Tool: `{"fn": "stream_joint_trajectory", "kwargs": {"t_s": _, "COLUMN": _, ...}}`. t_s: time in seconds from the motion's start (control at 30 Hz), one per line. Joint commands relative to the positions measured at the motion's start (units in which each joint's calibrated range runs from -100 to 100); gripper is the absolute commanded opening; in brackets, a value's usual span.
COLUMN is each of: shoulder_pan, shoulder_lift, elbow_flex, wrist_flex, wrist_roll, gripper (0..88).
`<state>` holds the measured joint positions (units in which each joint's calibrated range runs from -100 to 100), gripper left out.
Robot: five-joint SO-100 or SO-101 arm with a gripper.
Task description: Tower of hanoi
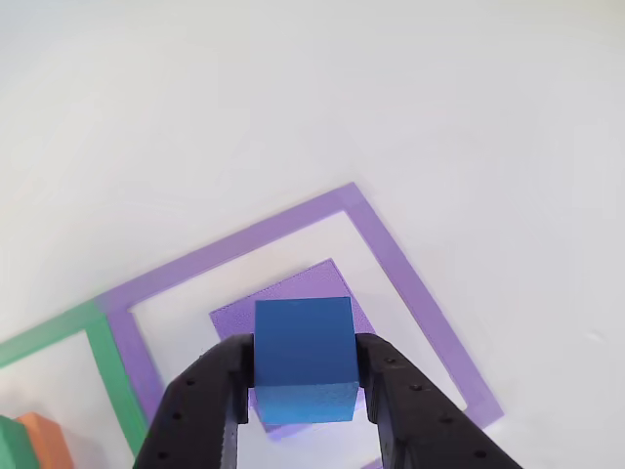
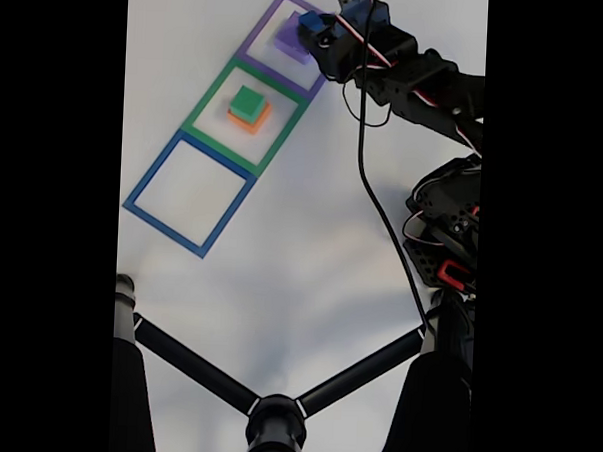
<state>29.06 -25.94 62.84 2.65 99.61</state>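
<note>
1. Claw (image 1: pixel 303 386) clamped on the blue cube (image 1: pixel 304 357), one black finger on each side face. Cube sits above the purple block (image 1: pixel 342 285), whether resting on it or hanging just over it: can't tell.
2. Fixed view: cube (image 2: pixel 310 26) at about 1 o'clock in the frame, inside the purple square (image 2: pixel 251 56), arm (image 2: pixel 408 76) reaching in from 3 o'clock.
3. Handling guess: prob light foam or wood, stiff, matte faces so not slippery, not fragile. Flat parallel sides = easy pinch; best hold is mid-height on opposite faces, as it looks now.
4. Purple block wider than the cube, so a decent landing pad imo, but needs a square drop or it slides off-centre.
5. Green block (image 2: pixel 248 102) stacked on an orange block (image 2: pixel 254 121) in the green square (image 2: pixel 211 108), toward 7 o'clock of the purple one. Blue square (image 2: pixel 153 182) further along, nothing in it.
6. Surface: plain white table (image 1: pixel 293 98), smooth, a bit glary. Black tripod legs (image 2: pixel 195 367) at 6 o'clock in fixed view, cable (image 2: pixel 377 204) trailing off the arm.
</note>
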Motion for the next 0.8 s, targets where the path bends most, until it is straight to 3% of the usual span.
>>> {"fn": "stream_joint_trajectory", "kwargs": {"t_s": 0.0, "shoulder_pan": -1.65, "shoulder_lift": -14.28, "elbow_flex": -10.09, "wrist_flex": 26.37, "wrist_roll": 0.39, "gripper": 4.9}}
{"fn": "stream_joint_trajectory", "kwargs": {"t_s": 0.23, "shoulder_pan": -6.07, "shoulder_lift": -19.41, "elbow_flex": -36.26, "wrist_flex": 64.0, "wrist_roll": 0.39, "gripper": 4.9}}
{"fn": "stream_joint_trajectory", "kwargs": {"t_s": 0.43, "shoulder_pan": -10.95, "shoulder_lift": -19.33, "elbow_flex": -56.34, "wrist_flex": 85.94, "wrist_roll": 0.39, "gripper": 5.1}}
{"fn": "stream_joint_trajectory", "kwargs": {"t_s": 0.6, "shoulder_pan": -15.68, "shoulder_lift": -20.21, "elbow_flex": -63.79, "wrist_flex": 94.6, "wrist_roll": 0.39, "gripper": 5.2}}
{"fn": "stream_joint_trajectory", "kwargs": {"t_s": 0.77, "shoulder_pan": -18.95, "shoulder_lift": -24.3, "elbow_flex": -56.07, "wrist_flex": 91.52, "wrist_roll": 0.39, "gripper": 5.4}}
